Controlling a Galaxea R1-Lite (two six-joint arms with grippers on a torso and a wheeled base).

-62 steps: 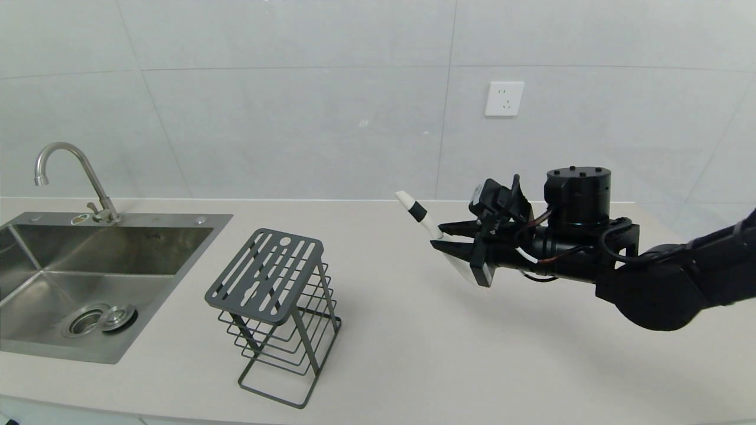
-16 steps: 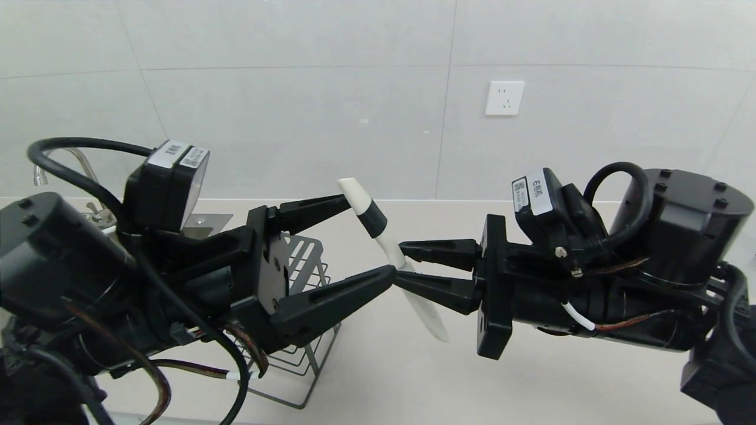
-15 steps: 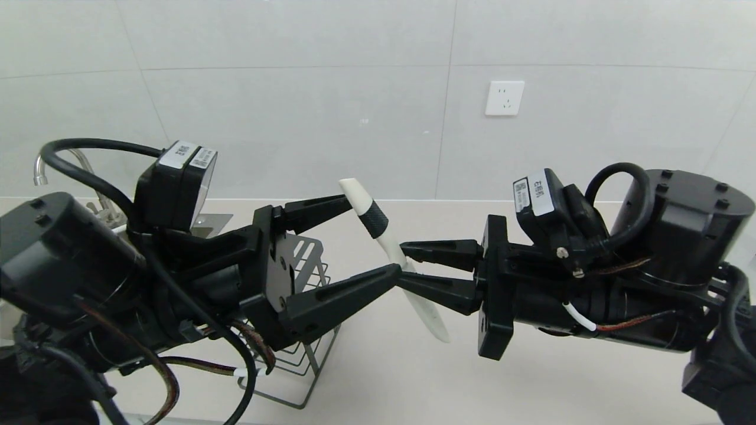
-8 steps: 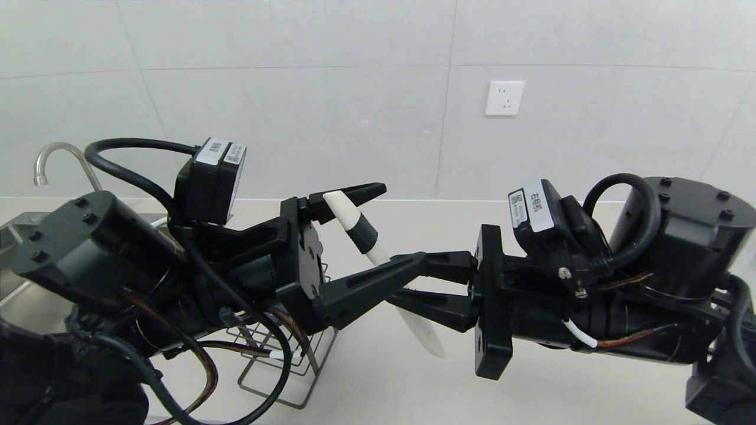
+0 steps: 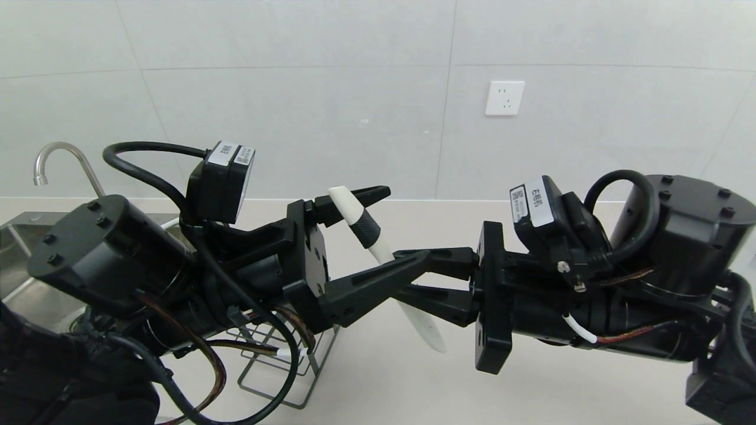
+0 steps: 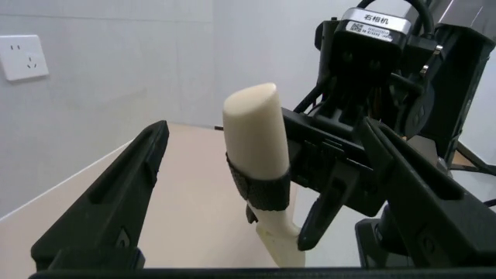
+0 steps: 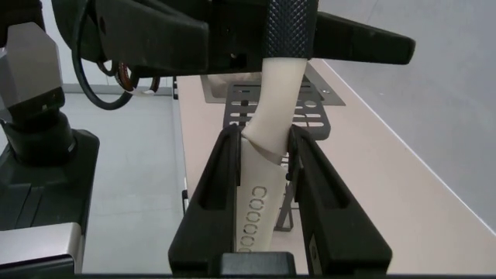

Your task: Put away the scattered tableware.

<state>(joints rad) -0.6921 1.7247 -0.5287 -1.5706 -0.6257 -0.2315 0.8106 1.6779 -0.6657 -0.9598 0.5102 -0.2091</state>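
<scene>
Knife (image 5: 378, 248) up in the air between the two arms, well above the counter (image 5: 384, 383): white handle with a black knurled band, white blade. It hangs tilted, handle end up and toward the robot's left, blade tip down toward the counter.

The right gripper (image 5: 407, 276) has it, clamped tight on the pale neck just below the black band. In the right wrist view the two fingers (image 7: 225, 194) press on either side of the knife (image 7: 267, 101), and a row of small holes shows on the blade lower down.

Now the left gripper (image 5: 406, 223): spread wide, straddling the handle. In the left wrist view the butt of the knife (image 6: 256, 139) stands between its two fingers (image 6: 116, 201) with a gap on each side, so no contact there. From the head camera its lower finger crosses in front of the knife's neck, right where the right gripper bites.

Down below, a dark wire rack (image 5: 307, 366) stands on the counter, half hidden by the left arm and its cables. Farther to the robot's left are a steel sink (image 5: 15, 227) and the curved faucet (image 5: 44, 156). A white wall socket (image 5: 504, 98) sits on the grey tiles behind.

White code stickers sit on both wrist cameras, one on the left (image 5: 227, 154) and one on the right (image 5: 531, 199).
</scene>
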